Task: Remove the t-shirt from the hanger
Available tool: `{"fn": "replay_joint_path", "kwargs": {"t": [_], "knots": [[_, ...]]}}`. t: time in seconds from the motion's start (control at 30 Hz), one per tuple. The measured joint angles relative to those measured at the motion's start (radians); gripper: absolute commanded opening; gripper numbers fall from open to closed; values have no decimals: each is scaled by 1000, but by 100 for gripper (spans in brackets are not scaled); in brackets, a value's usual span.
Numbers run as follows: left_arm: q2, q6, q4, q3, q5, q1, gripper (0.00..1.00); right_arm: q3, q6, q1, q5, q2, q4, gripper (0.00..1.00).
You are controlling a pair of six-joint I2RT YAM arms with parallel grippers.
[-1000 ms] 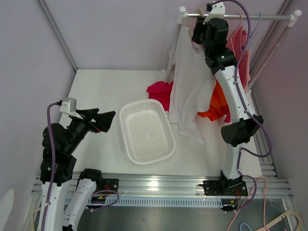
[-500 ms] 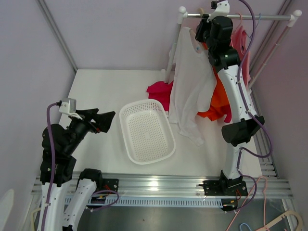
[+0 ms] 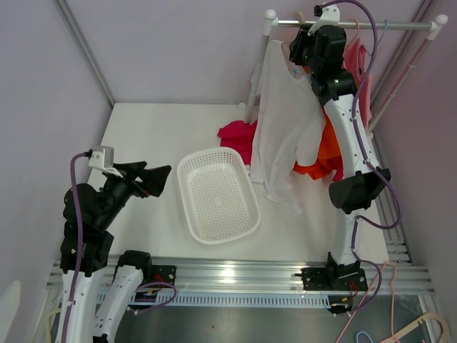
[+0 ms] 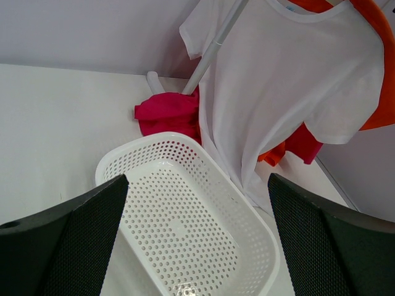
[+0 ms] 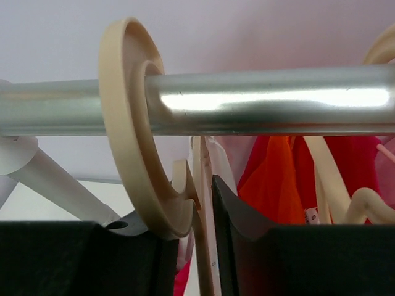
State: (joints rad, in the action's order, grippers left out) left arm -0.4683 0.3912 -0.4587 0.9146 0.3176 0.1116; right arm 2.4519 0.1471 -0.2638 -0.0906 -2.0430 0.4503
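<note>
We see the white t-shirt (image 3: 282, 128) hanging on its cream hanger (image 5: 131, 129), whose hook sits over the metal rail (image 5: 265, 102) at the far right of the desk (image 3: 143, 136). Our right tool (image 5: 188, 203) is closing around the hanger's neck just below the hook. Our left tool (image 4: 197, 191) is spread wide above the desk, near the white basket (image 4: 185, 234) and well apart from the t-shirt.
</note>
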Motion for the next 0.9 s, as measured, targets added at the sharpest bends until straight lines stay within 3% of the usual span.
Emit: {"fn": "replay_joint_path", "kwargs": {"t": [0.03,0.07,0.5,0.73,0.9], "knots": [[0,0,0,-2,0,0,99,0,3,1,7,-4,1,7],[0,0,0,-2,0,0,99,0,0,1,12,-7,0,0],[-6,0,0,-3,-2,0,100,36,32,-6,26,-8,8,0],[-90,-3,-33,11,-18,0,99,43,-21,-51,-4,63,0,0],[-143,0,-67,37,21,0,99,-5,-63,-117,-166,159,-4,0]]}}
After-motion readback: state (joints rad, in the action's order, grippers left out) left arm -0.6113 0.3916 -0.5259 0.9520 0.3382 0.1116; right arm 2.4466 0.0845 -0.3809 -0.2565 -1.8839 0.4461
